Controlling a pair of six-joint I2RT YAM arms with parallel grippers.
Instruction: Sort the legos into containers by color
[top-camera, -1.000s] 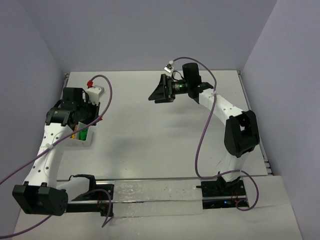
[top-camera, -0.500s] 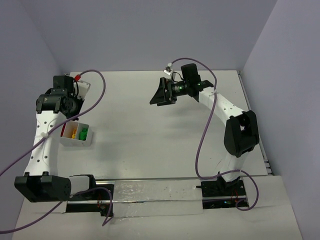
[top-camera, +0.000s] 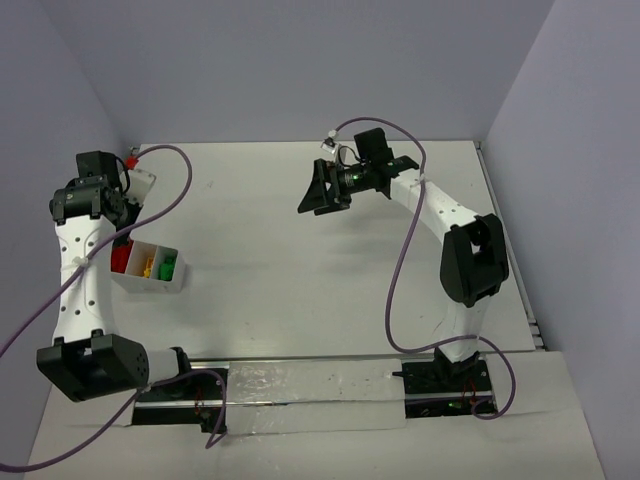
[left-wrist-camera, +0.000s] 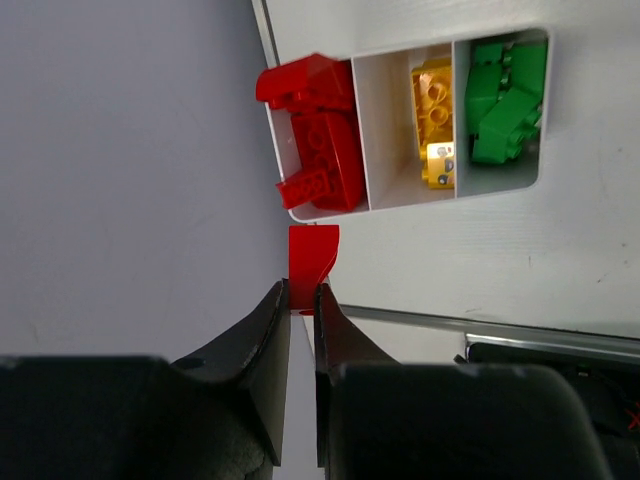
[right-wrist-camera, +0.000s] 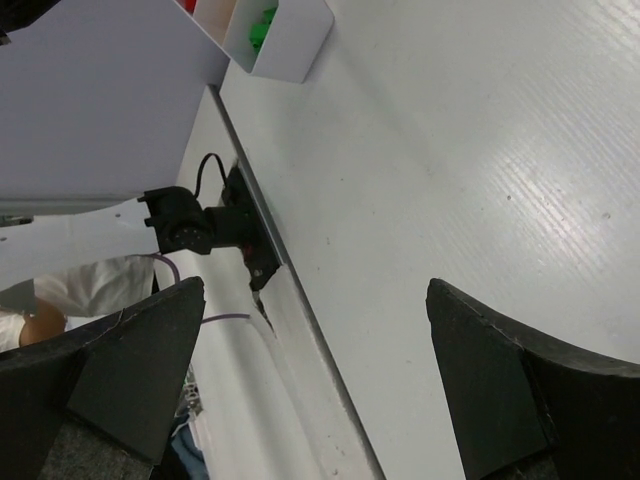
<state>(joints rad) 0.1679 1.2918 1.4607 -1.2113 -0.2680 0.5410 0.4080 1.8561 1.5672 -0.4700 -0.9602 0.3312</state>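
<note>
Red lego sits pinched in the nearly shut left tool. Its long side points to 12 o'clock, straight at the white container, at the end where red legos lie. One container, three bins: about three red legos, two yellow legos, three green legos. The right tool gapes wide, empty, far off over the surface.

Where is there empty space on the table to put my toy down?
The big bare middle of the table, between the white tray and the right arm. It's crowded at the left edge, where the left tool holds a red brick near the tray.
</note>
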